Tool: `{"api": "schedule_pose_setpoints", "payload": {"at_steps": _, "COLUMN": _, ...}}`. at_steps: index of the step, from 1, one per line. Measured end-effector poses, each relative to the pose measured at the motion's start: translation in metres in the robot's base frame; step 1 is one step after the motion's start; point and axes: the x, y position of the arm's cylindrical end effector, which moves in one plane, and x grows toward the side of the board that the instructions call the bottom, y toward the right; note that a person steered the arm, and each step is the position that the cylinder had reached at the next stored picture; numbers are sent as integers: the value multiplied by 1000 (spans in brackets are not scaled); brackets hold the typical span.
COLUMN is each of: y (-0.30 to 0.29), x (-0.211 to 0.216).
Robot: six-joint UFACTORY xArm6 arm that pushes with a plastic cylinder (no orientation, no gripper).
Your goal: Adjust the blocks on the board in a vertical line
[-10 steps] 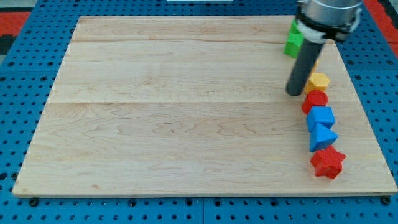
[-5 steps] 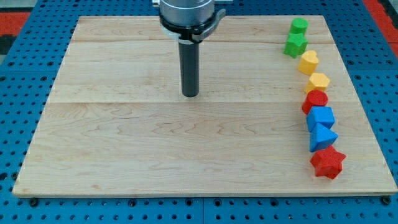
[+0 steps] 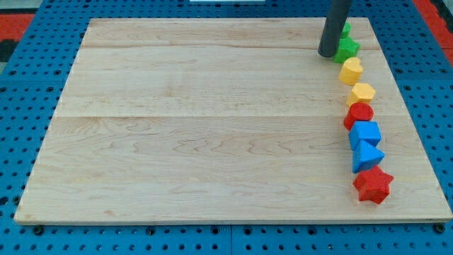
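Observation:
Several blocks stand in a rough column down the view's right side of the wooden board (image 3: 198,127). From the top: a green block (image 3: 345,30), mostly hidden by the rod, a green star (image 3: 347,49), a yellow heart (image 3: 351,71), a yellow hexagon (image 3: 362,93), a red round block (image 3: 359,113), a blue cube (image 3: 366,132), a blue triangle (image 3: 367,155) and a red star (image 3: 373,185). My tip (image 3: 328,54) touches the left side of the green star, at the column's top.
The board lies on a blue pegboard (image 3: 28,85) that surrounds it on all sides. Red areas (image 3: 18,21) show at the top corners of the view.
My tip swung from the board's middle back to the top right. The green star sits slightly further right than before, and the rod now covers most of the top green block.

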Motion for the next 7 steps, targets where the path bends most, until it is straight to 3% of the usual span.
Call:
{"api": "schedule_pose_setpoints", "payload": {"at_steps": 4, "y": -129, "x": 0}}
{"api": "schedule_pose_setpoints", "payload": {"at_steps": 7, "y": -136, "x": 0}}
